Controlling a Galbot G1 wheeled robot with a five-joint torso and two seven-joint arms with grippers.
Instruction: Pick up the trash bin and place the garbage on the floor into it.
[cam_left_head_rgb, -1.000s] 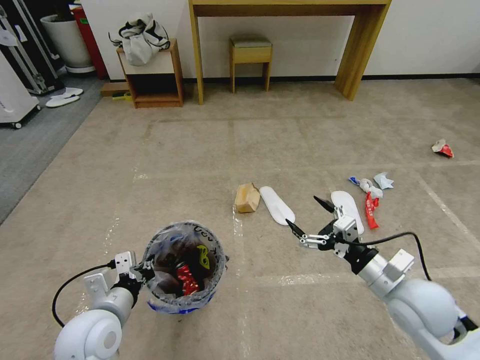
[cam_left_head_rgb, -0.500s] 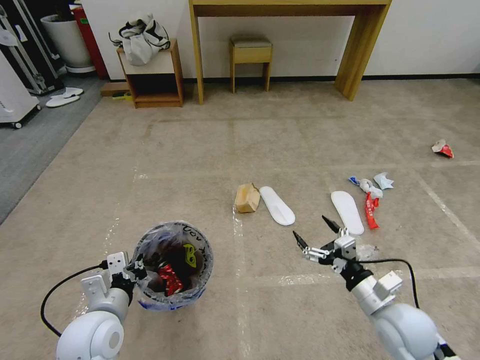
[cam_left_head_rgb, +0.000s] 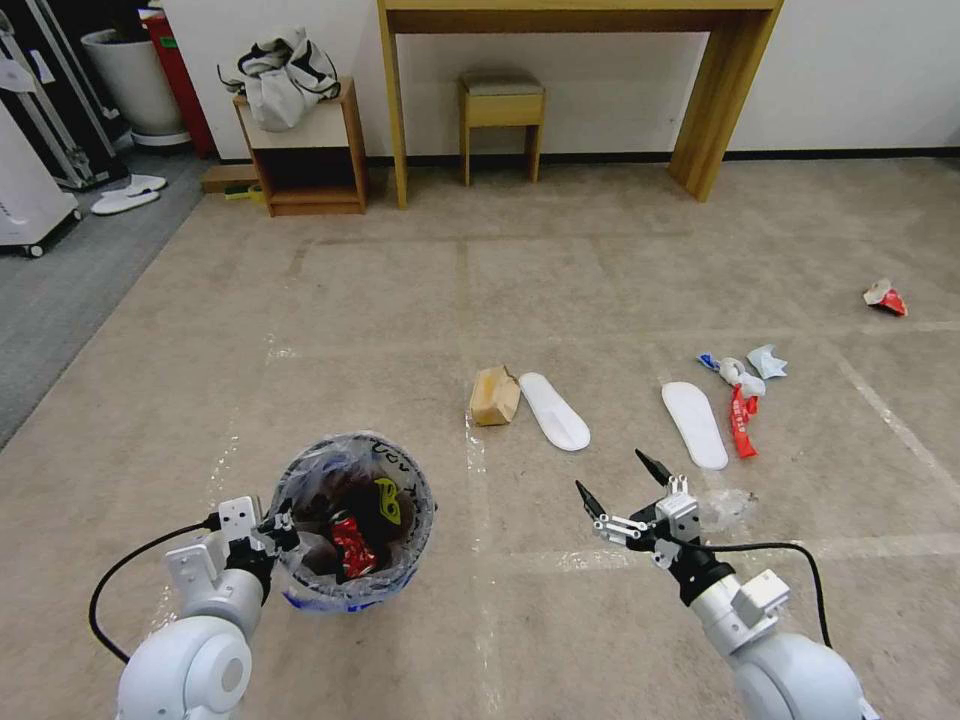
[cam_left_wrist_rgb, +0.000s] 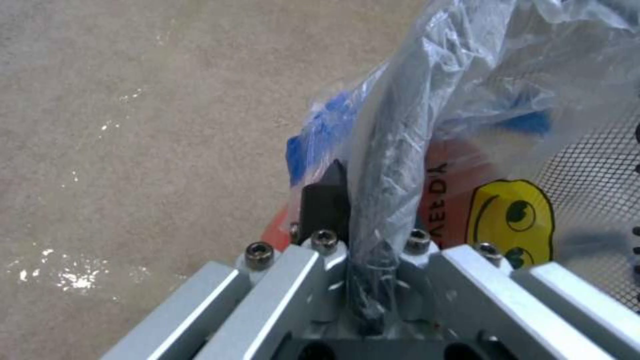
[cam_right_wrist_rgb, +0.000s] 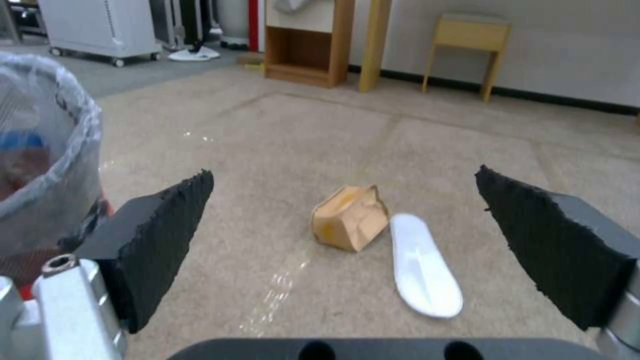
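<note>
Left end effector (cam_left_head_rgb: 278, 532) clamped on trash bin (cam_left_head_rgb: 352, 530) rim; right end effector (cam_left_head_rgb: 622, 488) open, nearer arm, brown paper bag (cam_left_head_rgb: 495, 396) on floor ahead, slightly left, slipper (cam_left_head_rgb: 553, 410) beside it.

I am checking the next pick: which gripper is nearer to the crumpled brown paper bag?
Right. The right gripper hangs open well short of the brown paper bag, on its right; the left gripper is farther off, clamped on the trash bin rim.
</note>
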